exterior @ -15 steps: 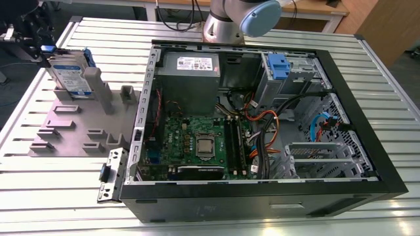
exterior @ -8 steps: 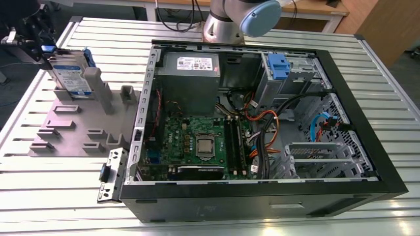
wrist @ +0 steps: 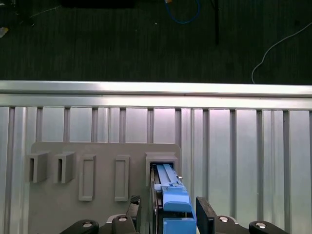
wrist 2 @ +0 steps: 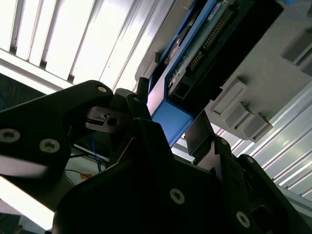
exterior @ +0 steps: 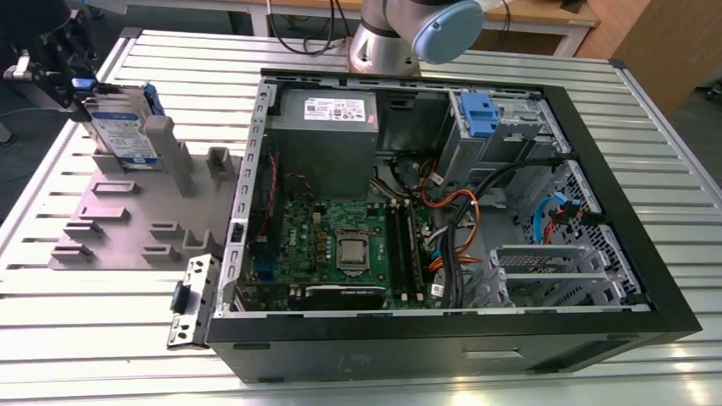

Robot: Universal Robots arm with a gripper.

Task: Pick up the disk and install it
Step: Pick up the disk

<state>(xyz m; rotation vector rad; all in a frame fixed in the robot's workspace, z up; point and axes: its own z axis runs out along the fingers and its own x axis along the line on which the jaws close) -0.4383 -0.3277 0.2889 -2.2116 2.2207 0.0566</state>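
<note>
Straddling the disk (wrist: 168, 180), the pincer (wrist: 170, 207) has its 2 fingers apart, not clamped. The disk stands in the grey holder (wrist: 100, 148), not yet lifted or installed.

You're on a ribbed aluminium table (exterior: 101, 338), its pale slats catching bright glare. Past its edge in the first wrist view there's dark floor (wrist: 97, 44) with a blue cable (wrist: 183, 14) and a white cable (wrist: 278, 46) lying on it. Wooden furniture (exterior: 648, 42) stands behind the table, at the exterior view's right.
</note>
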